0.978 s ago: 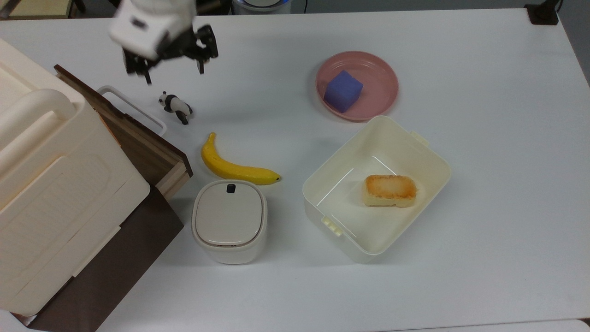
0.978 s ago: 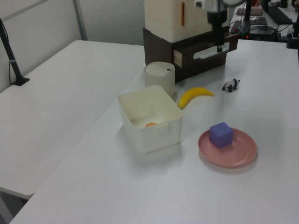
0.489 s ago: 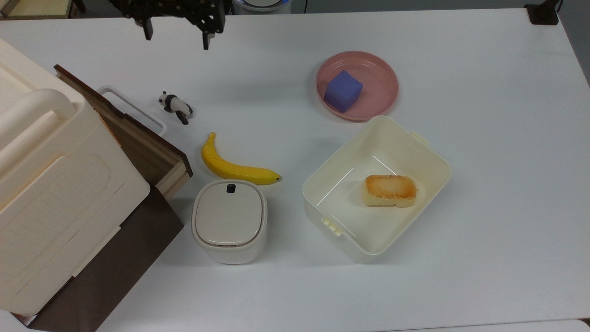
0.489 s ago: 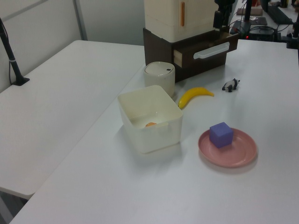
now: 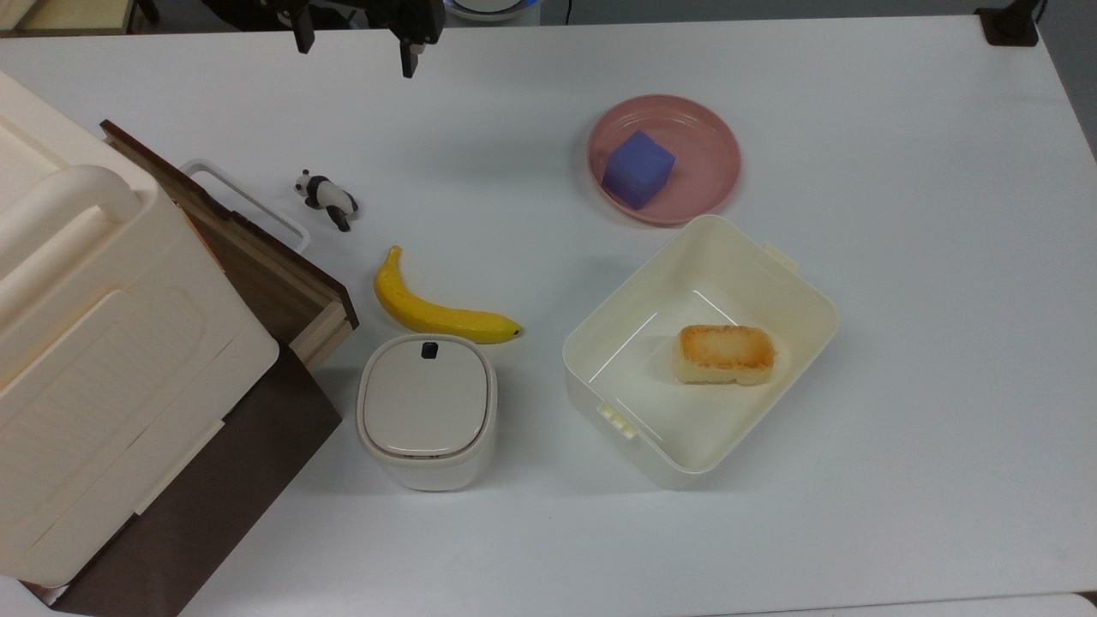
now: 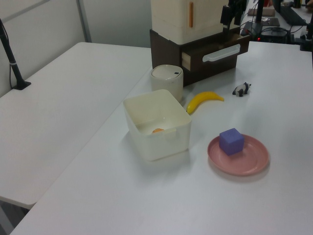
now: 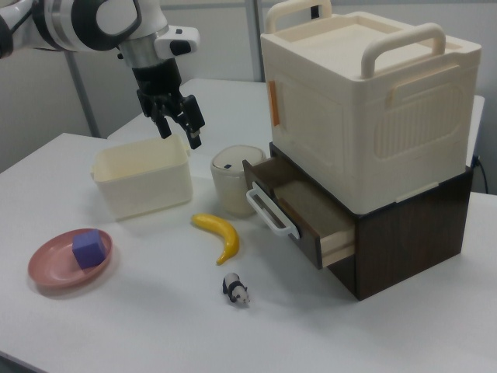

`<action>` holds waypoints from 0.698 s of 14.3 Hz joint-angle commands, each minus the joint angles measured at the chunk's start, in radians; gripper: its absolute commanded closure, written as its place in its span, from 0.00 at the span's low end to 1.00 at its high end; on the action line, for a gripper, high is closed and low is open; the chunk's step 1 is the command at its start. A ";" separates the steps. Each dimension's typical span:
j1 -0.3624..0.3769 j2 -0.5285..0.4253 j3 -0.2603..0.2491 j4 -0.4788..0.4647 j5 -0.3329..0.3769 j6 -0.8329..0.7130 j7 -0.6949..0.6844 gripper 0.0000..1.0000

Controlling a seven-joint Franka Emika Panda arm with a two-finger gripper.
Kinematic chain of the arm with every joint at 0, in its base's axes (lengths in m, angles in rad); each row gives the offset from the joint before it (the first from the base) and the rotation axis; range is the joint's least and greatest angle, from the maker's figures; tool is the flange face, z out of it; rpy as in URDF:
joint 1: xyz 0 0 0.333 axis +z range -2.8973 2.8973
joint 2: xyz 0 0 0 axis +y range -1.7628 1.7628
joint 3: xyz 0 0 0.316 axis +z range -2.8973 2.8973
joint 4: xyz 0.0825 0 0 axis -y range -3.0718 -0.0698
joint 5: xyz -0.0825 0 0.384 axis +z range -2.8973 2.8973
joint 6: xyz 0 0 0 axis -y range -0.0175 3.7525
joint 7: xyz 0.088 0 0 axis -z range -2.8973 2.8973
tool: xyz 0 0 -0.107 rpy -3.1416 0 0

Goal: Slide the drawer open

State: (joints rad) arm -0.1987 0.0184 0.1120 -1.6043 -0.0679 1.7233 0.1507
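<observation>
The drawer point(image 5: 261, 272) is dark brown with lighter wood sides and stands partly pulled out of a dark brown cabinet point(image 7: 404, 233). Its interior is open to sight in the right view point(image 7: 299, 200). A thin white loop handle point(image 5: 244, 201) sits on its front point(image 6: 222, 52). My gripper point(image 5: 356, 51) hangs high in the air, open and holding nothing, well apart from the handle. It sits at the top view's top edge, and in the right view it hangs point(image 7: 179, 134) above the cream tub. In the left view the gripper point(image 6: 229, 17) is near the top edge, above the drawer.
A large cream box point(image 7: 365, 101) sits on the cabinet. A toy panda point(image 5: 326, 199) and a banana point(image 5: 437, 315) lie near the drawer front, beside a lidded white canister point(image 5: 426, 411). A cream tub point(image 5: 771, 283) holds a bread piece, and a pink plate point(image 5: 707, 163) holds a purple cube.
The gripper has risen and drawn back from beside the drawer handle toward the top view's top edge, then shifted slightly right. The drawer has not moved.
</observation>
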 commanded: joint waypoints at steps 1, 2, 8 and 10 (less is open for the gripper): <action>0.036 -0.021 -0.015 -0.016 0.039 -0.004 0.085 0.00; 0.042 -0.021 -0.015 -0.016 0.045 -0.004 0.110 0.00; 0.188 -0.021 -0.251 0.034 0.160 -0.010 0.116 0.00; 0.208 -0.021 -0.264 0.034 0.157 -0.014 0.102 0.00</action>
State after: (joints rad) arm -0.0544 0.0108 -0.0990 -1.5709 0.0700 1.7234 0.2632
